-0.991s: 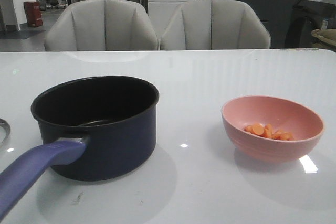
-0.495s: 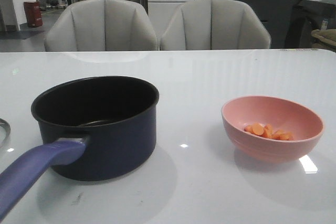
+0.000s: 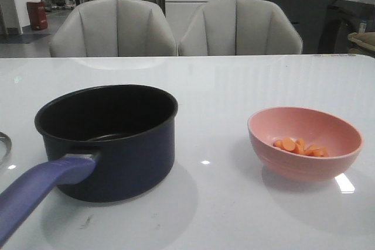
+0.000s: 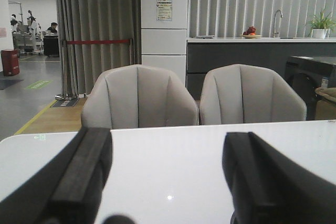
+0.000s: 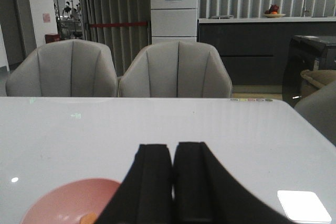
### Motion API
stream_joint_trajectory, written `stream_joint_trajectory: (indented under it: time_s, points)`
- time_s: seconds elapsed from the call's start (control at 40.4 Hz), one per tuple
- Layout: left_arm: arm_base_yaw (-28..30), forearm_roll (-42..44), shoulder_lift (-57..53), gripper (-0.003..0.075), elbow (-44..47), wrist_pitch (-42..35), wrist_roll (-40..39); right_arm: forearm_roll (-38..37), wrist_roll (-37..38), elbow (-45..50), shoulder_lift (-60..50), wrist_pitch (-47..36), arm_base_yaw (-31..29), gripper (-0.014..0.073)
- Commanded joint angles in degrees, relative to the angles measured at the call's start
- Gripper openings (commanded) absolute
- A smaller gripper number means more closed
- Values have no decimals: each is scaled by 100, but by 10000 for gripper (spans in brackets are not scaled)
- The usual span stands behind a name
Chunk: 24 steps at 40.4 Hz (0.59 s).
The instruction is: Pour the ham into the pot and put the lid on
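A: Ham (image 3: 299, 146), that is what needs moving, but take me across the table from the left first.

B: At the far left edge of the front view a sliver of steel rim (image 3: 4, 144) shows, probably the lid, though too little is visible to be sure. Next is the pot (image 3: 108, 139), upright and empty as far as I can see, its long blue handle (image 3: 41, 188) running toward the robot and to its left. Well apart to the right sits the pink bowl (image 3: 303, 142), with the orange slices heaped in its bottom.

A: And the arms?

B: Neither shows in the front view. The left gripper (image 4: 168, 177) has its jaws spread wide, with bare white table (image 3: 234, 86) and the grey chairs (image 4: 194, 98) ahead of it, and a dark knob and the pot's rim just showing at the bottom of its view. The right gripper (image 5: 173, 182) has its fingers (image 5: 152, 182) pressed together and is holding nothing.

A: So which arm takes the bowl?

B: The right, I would judge. In its wrist view the bowl (image 5: 73, 200) lies just beside and below the fingers, toward the robot's left of them (a slice peeks out at the fingers' edge). The jaws must part before they can straddle the bowl's rim, and the pour then travels leftward to the pot. Nothing is poured or covered yet.
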Motion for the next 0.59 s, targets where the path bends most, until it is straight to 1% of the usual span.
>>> stream_joint_trajectory:
  time_s: [0.0,0.074,0.223,0.322,0.471,0.57]
  points:
    - [-45,-51,35,482,-158,-501,-8,23,37,-533,-36,-536,-18,162]
    - [-45,-51,35,482,-158,-501,-8,23,37,-899,178,-108,-18,162]
    - [-45,-51,35,482,-158,-501,-8,23,16,-1740,1020,1145,-18,162]
    - [-45,-51,35,482,-158,-477,-8,23,16,-2083,1506,1694,-18,162]
    - [-45,-51,35,482,-158,-477,-8,23,16,-2082,1864,1732,-18,162]
    - [-45,-51,35,482,-158,-443,-8,36,16,-2060,1912,1731,-18,162]
